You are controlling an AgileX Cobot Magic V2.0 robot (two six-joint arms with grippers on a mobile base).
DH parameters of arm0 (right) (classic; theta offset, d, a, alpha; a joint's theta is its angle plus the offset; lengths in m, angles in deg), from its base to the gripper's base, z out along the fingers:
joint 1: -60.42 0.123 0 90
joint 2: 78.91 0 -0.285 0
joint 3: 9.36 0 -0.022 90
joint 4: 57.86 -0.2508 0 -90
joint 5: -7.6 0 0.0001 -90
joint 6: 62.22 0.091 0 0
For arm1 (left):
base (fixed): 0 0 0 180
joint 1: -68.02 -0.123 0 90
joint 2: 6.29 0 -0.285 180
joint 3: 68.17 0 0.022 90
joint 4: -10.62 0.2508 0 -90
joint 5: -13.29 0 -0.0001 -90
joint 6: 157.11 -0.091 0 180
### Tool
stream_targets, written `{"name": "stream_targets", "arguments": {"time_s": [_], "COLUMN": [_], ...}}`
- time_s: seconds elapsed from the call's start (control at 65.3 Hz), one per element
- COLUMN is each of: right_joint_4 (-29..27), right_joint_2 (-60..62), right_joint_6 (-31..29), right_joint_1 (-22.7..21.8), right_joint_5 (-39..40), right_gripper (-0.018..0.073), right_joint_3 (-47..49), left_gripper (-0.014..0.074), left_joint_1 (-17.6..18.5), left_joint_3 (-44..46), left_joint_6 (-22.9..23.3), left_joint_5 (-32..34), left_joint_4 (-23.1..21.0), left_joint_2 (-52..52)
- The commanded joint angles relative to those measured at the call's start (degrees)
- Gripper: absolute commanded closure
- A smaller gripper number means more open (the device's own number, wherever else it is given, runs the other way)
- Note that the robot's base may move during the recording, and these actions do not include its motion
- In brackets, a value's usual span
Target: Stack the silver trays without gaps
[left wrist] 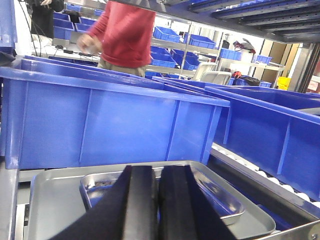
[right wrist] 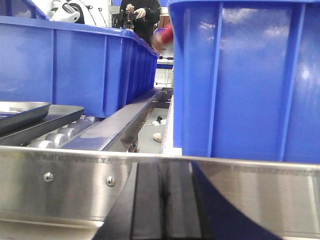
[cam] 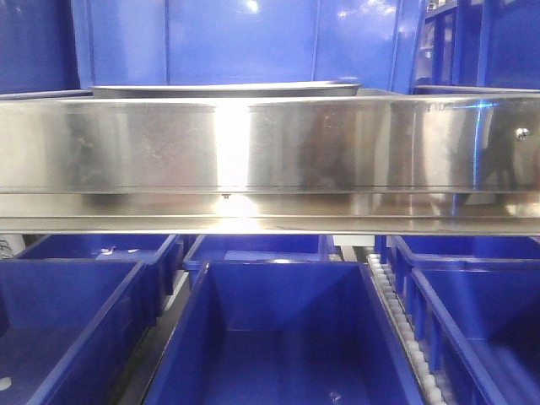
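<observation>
The left gripper [left wrist: 157, 200] is showing its two black padded fingers pressed together with only a thin seam between them, holding nothing, and it is hovering just in front of the trays. Beyond its tips, a small shallow shiny stainless-steel tray with a rolled rim [left wrist: 220, 197] is lying inside a larger, flatter silver tray [left wrist: 50, 205]; the small one is sitting toward the right side of the big one, slightly turned, with bare tray floor showing to its left. Behind them, a deep blue plastic bin [left wrist: 110, 125] is standing on the same shelf.

The right gripper [right wrist: 162, 200] is likewise showing its dark fingers closed against each other on nothing, sitting low in front of a long polished steel shelf rail with screws [right wrist: 65, 180]. To its far left, the edge of a silver tray is resting on grey rollers [right wrist: 65, 132].

In the front view, only a thin tray rim is peeking above the rail.

Judging from this, the nesting seems largely done. Whether the small tray is sitting flush is hard to tell; squaring it up may be what is left.
</observation>
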Motion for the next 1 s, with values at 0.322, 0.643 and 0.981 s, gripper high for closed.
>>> {"name": "stream_targets", "arguments": {"time_s": [0.322, 0.643, 0.981], "right_joint_4": [-0.2, -0.2, -0.2], "right_joint_2": [0.4, 0.4, 0.4], "right_joint_6": [-0.5, -0.5, -0.5], "right_joint_1": [-0.1, -0.1, -0.1], "right_joint_5": [1.4, 1.4, 1.4], "right_gripper": [0.0637, 0.0637, 0.0637], "right_joint_3": [0.0, 0.0, 0.0], "left_gripper": [0.0593, 0.0593, 0.0593], "left_joint_1": [0.4, -5.2, -19.3], "left_joint_3": [0.0, -3.1, -20.9], "left_joint_6": [-0.1, -8.1, -34.3], "left_joint_5": [1.1, -1.8, 5.1], "left_joint_4": [0.1, -6.3, -21.9], "left_joint_2": [-0.3, -3.4, -18.3]}}
